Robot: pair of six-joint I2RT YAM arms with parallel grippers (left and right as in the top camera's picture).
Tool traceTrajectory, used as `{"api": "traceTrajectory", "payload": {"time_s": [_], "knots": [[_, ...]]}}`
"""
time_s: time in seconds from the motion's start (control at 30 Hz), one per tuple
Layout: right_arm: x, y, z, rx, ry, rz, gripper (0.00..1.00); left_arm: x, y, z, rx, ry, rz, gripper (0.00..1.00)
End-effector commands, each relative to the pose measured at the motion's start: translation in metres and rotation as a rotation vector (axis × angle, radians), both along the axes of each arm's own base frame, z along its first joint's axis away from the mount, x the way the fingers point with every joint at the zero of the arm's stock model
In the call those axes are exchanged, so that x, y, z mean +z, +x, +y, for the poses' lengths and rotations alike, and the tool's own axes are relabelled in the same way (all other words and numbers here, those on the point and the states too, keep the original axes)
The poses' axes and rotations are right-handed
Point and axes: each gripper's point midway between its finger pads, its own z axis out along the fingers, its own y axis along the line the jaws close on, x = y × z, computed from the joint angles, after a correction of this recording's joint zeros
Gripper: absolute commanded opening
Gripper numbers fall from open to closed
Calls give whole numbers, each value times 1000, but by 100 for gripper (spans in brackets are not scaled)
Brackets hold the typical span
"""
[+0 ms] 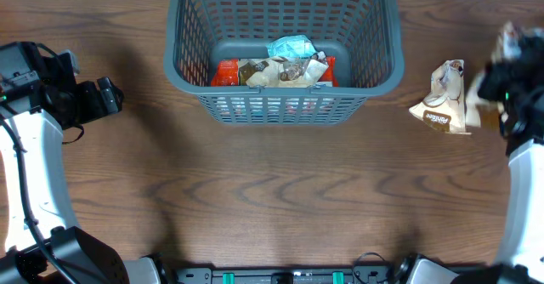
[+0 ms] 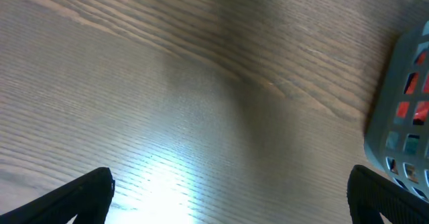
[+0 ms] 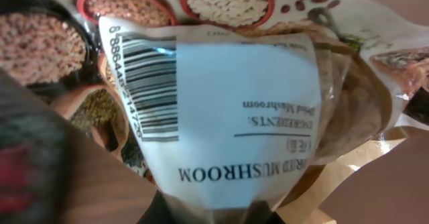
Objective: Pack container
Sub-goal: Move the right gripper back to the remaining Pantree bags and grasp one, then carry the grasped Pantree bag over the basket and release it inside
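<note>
Already, several snack packets (image 1: 272,70) sat inside large dark grey lattice-sided plastic basket (image 1: 374,54); beige packet (image 1: 444,97) lay right of basket, unpacked. Left gripper (image 2: 231,197) gaped wide, empty, left of basket; right gripper (image 1: 500,84) held dried mushroom packet.

the white label (image 3: 241,110) on the packet (image 3: 362,96) reads, upside down, "mushroom" in large letters, smaller "ingredients" and "dried mushroom"; beside it a barcode (image 3: 153,90), digits starting 8 88.
</note>
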Motion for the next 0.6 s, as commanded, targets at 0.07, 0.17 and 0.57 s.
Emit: {"api": "traceTrajectory", "payload": {"time_s": [0.07,0.17,0.57], "knots": [[105,9,93,377,-185,-146,1,2,-1,-1,-19,8,-3,99],[139,12,134,501,-224,-178,1,2,-1,-1,-22,10,-4,98],[125,-7,268,1164,-447,-87,1,0,-5,-3,-28,5,16,98]]}}
